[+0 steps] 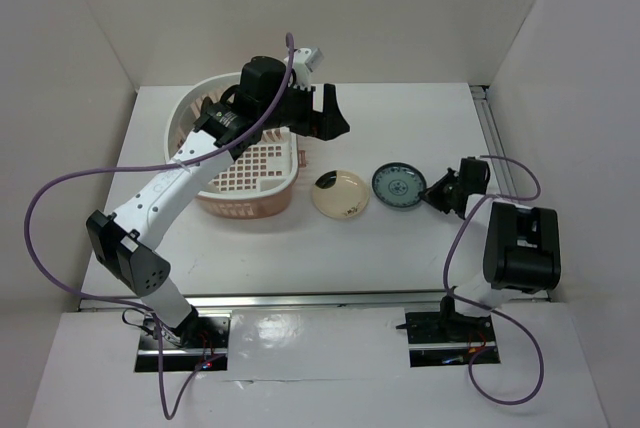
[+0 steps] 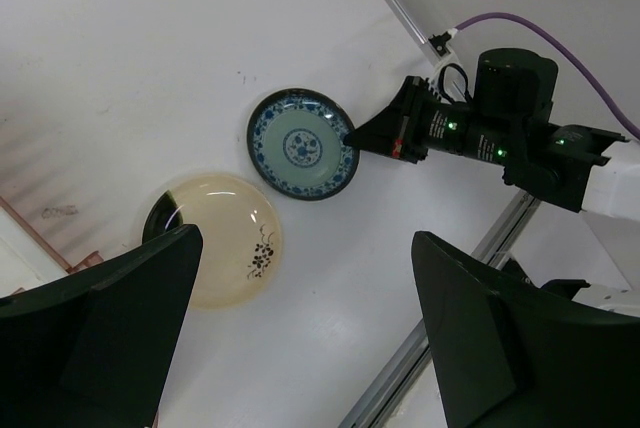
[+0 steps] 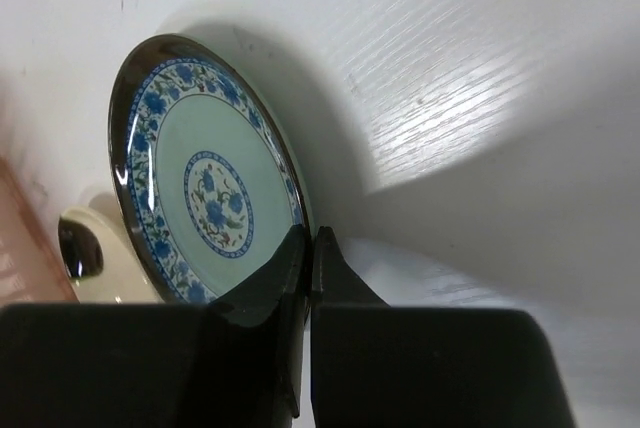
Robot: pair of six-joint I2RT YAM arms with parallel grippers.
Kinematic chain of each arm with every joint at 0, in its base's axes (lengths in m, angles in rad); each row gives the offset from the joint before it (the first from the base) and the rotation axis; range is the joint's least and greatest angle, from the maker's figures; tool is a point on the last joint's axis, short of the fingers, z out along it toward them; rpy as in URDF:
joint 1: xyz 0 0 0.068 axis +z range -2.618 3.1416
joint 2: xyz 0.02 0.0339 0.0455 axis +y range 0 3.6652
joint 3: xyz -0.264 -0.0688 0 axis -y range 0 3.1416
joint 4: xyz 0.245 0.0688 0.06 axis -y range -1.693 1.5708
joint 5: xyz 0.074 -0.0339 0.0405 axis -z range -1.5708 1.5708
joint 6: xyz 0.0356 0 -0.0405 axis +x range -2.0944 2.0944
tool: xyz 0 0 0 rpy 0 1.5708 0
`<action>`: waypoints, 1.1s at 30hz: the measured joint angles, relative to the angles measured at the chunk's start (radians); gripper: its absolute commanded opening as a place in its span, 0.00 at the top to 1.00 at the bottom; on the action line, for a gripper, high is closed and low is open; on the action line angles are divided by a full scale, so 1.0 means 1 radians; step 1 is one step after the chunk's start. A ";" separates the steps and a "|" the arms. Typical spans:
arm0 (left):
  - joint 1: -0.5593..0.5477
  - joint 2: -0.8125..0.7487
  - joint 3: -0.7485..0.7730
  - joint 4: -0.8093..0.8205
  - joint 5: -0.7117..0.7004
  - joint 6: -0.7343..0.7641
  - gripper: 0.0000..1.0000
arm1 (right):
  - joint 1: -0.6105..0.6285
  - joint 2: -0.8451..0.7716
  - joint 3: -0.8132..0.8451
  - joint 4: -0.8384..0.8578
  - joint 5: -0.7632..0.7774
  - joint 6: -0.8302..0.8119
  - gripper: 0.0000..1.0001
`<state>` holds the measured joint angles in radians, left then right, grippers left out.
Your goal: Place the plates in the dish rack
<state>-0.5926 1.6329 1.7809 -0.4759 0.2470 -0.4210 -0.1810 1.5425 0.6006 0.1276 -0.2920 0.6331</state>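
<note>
The blue-green patterned plate [image 1: 398, 185] lies on the table right of centre. My right gripper [image 1: 432, 193] is shut on its right rim; in the right wrist view the jaws [image 3: 308, 233] pinch the plate's edge [image 3: 200, 188]. The cream plate [image 1: 340, 194] with a dark rim mark lies just left of it, apart from it. The pink dish rack [image 1: 250, 203] stands at the left. My left gripper [image 1: 330, 113] hovers open and empty above the table just right of the rack; its view shows both plates [image 2: 300, 145] [image 2: 225, 238] below. The lime green and black plates are hidden.
The left arm covers much of the rack's inside. A metal rail [image 1: 490, 128] runs along the table's right edge. White walls close in the table on three sides.
</note>
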 measured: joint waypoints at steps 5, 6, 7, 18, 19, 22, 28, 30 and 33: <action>0.000 0.001 0.000 0.000 -0.010 -0.001 0.00 | 0.003 -0.037 0.043 -0.057 0.126 0.063 1.00; 0.000 0.002 0.000 0.000 -0.015 -0.002 0.00 | 0.008 -0.056 0.056 -0.079 0.167 0.082 1.00; 0.000 0.004 0.000 0.000 -0.022 -0.002 0.00 | 0.012 -0.072 0.068 -0.090 0.200 0.097 1.00; 0.013 0.184 0.134 -0.033 -0.066 -0.023 0.00 | 0.114 -0.156 0.237 0.138 0.017 0.128 1.00; 0.014 0.199 0.145 -0.036 -0.066 -0.025 0.00 | 0.132 -0.142 0.255 0.167 -0.033 0.119 1.00; 0.019 0.237 0.170 -0.050 -0.068 -0.027 0.00 | 0.190 -0.110 0.293 0.232 -0.163 0.097 1.00; 0.045 0.274 0.203 -0.060 -0.067 -0.031 0.21 | 0.254 -0.074 0.341 0.283 -0.335 0.067 1.00; 0.053 0.277 0.204 -0.061 -0.067 -0.031 0.34 | 0.268 -0.068 0.353 0.283 -0.354 0.047 1.00; 0.065 0.279 0.204 -0.064 -0.068 -0.033 0.81 | 0.277 -0.067 0.356 0.281 -0.362 0.025 1.00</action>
<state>-0.5278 1.9121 1.9846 -0.5404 0.1787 -0.4538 0.0963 1.4754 0.9569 0.4084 -0.6544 0.6579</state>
